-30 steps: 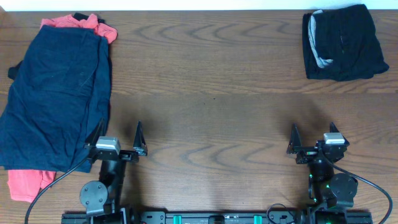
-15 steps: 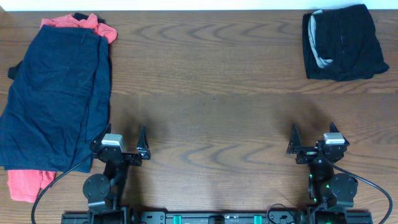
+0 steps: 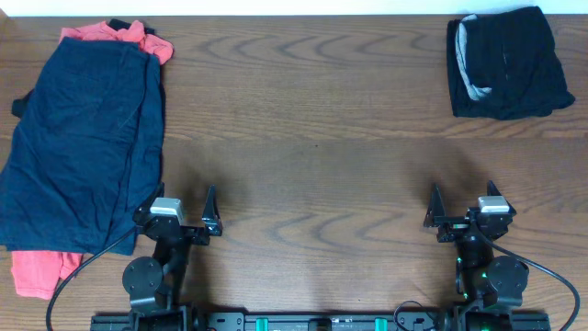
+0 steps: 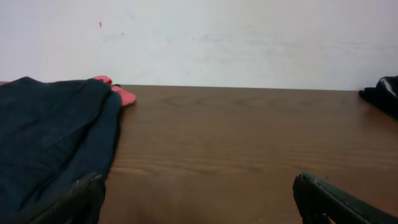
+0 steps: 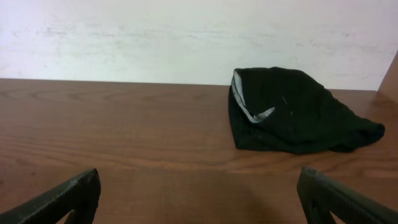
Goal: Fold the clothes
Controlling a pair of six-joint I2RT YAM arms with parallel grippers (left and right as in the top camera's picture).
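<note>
Folded black shorts (image 3: 507, 62) with a pale grey waistband lining lie at the far right of the table; the right wrist view shows the black shorts (image 5: 292, 112) ahead and to the right. Spread navy shorts (image 3: 87, 147) lie at the left on top of a coral-red piece (image 3: 37, 272), which sticks out at the far and near ends. My left gripper (image 3: 177, 202) stands open near the front edge, just right of the navy shorts (image 4: 50, 137), with nothing between its fingers. My right gripper (image 3: 463, 195) is also open and empty, well short of the black shorts.
The brown wooden table (image 3: 312, 129) stretches between the two piles. A pale wall (image 4: 199, 37) rises behind the far edge. Cables and the arm bases (image 3: 312, 320) sit along the near edge.
My left gripper has shifted slightly right and toward the near edge. The right gripper and the clothes have not moved.
</note>
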